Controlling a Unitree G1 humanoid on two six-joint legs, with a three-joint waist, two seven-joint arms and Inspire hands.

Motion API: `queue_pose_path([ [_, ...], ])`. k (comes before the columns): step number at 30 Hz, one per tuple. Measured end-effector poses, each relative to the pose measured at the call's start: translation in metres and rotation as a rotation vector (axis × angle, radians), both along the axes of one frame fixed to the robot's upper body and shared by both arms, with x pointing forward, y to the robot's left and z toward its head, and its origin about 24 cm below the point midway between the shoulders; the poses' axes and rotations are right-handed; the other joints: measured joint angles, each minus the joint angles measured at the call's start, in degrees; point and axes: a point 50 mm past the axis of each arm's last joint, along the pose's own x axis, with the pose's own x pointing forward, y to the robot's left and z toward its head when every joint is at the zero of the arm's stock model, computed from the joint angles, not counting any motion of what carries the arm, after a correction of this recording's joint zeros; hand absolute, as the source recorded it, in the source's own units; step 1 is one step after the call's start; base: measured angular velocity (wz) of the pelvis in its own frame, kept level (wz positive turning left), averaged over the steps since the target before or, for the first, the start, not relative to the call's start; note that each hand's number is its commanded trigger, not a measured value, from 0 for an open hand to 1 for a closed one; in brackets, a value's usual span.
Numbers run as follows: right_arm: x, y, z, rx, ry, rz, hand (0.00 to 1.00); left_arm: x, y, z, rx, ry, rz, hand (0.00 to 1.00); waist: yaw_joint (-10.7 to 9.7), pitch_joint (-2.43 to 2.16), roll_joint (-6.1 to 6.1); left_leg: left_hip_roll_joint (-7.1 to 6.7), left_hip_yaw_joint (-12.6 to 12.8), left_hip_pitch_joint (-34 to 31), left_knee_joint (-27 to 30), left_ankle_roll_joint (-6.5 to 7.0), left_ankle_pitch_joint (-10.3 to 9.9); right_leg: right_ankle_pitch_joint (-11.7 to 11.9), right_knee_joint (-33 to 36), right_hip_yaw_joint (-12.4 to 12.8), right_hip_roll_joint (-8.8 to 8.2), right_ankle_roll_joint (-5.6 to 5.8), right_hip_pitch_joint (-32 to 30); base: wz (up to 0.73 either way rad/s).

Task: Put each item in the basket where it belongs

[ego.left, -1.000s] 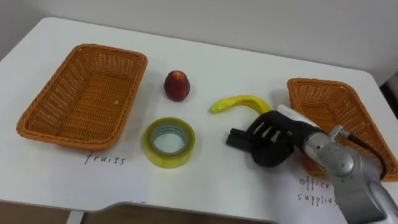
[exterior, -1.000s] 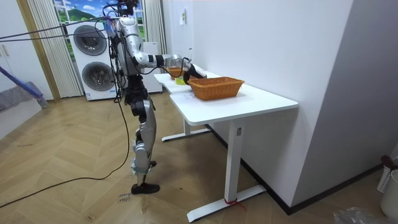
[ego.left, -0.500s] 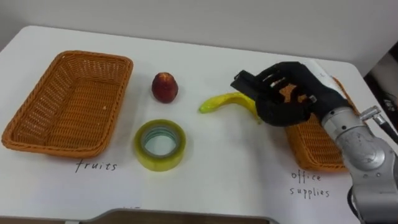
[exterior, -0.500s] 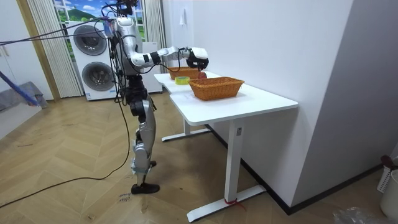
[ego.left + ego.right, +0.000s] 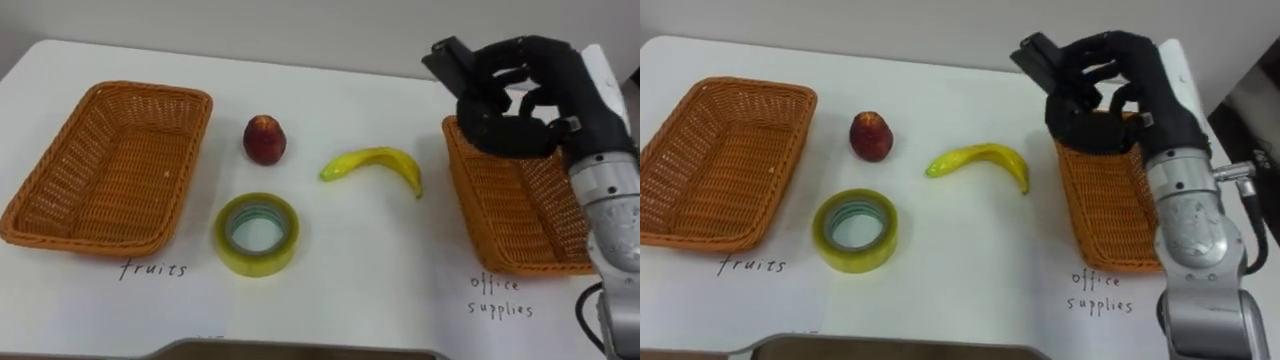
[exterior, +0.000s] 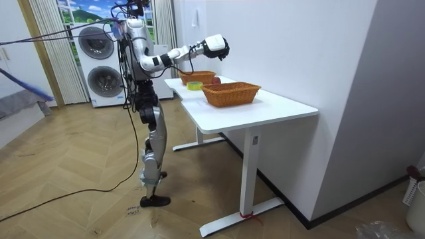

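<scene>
Right hand (image 5: 535, 100), upper right of frame: fingers curled round a dark block (image 5: 452, 62), long axis pointing upper-left; office-supplies basket (image 5: 505, 215) lies just below, toward lower right.

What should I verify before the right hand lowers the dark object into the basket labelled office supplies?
1. Grip: the right hand has its fingers curled round the dark object: ok.
2. Kind of object: dark and blocky, not recognisable: cannot tell.
3. Position: the hand hangs high near the far rim of the office supplies basket; whether the object is truly over it: cannot tell.
4. Room in the basket: the wicker that shows is bare: ok.
5. Way down: the banana lies left of the basket, apart from it: ok.
</scene>
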Motion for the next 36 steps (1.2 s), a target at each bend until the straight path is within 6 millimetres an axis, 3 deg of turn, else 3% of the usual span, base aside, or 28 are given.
queue_pose_path([
  [5,-0.001,-0.013,0.002,0.001,-0.027,-0.069,1.0,-0.007,0.001,-0.001,-0.001,0.028,0.016,0.0,-1.7,0.06,0.01,0.03,0.0,-0.1,0.3,0.0,0.0,0.0,0.0,0.1,0.0,0.0,0.1,0.0],
  [9,-0.001,-0.026,-0.008,0.085,-0.017,-0.136,1.0,-0.01,0.0,-0.002,-0.004,0.042,0.019,0.0,-2.9,0.07,-0.15,0.04,0.1,-0.1,0.3,0.01,0.0,0.0,0.1,0.2,0.0,0.0,0.1,0.0],
  [16,-0.013,-0.051,-0.031,0.128,0.055,-0.27,1.0,-0.016,0.001,-0.002,0.003,0.076,0.034,0.0,-3.2,-0.06,0.0,0.03,0.5,0.1,-0.1,0.02,0.0,0.0,0.0,0.3,0.0,0.0,0.1,-0.01],
  [23,-0.026,-0.059,-0.051,0.077,0.152,-0.326,1.0,-0.014,0.003,-0.001,0.011,0.07,0.046,0.0,-4.1,-0.2,0.42,0.03,0.5,0.1,-0.1,0.02,0.0,0.0,0.0,0.2,0.0,0.01,0.0,0.0],
  [36,-0.032,-0.065,-0.074,0.073,0.29,-0.319,1.0,-0.011,0.005,0.0,0.022,0.062,0.033,0.0,-3.5,0.01,-0.4,0.08,1.4,0.3,0.4,0.02,0.0,0.0,0.2,1.1,0.0,0.01,-0.3,-0.03],
])
